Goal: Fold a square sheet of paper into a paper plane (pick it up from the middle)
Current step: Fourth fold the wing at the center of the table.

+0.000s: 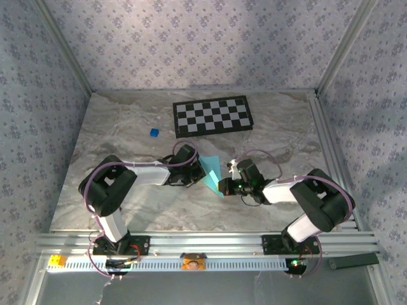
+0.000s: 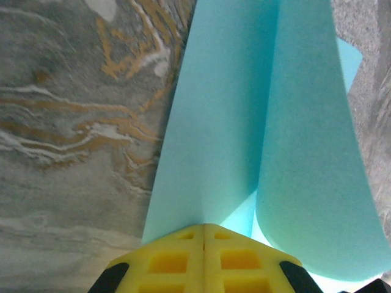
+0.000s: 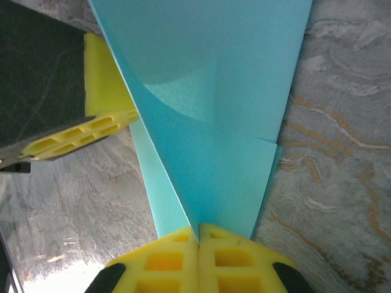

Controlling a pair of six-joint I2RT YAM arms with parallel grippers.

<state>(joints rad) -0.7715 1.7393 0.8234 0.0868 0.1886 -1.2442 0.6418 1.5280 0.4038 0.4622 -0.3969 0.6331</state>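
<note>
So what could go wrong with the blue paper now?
1. The left gripper and right gripper both pinch the thin paper; pulling apart might tear it.
2. The paper bulges in a loose curl, so a crease could land crooked.
3. The grippers sit close together and might bump.

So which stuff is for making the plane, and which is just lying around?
For the job: light-blue paper; left jaws and right jaws, both shut on it.
Just lying about: checkerboard; tiny dark-blue cube.
</note>
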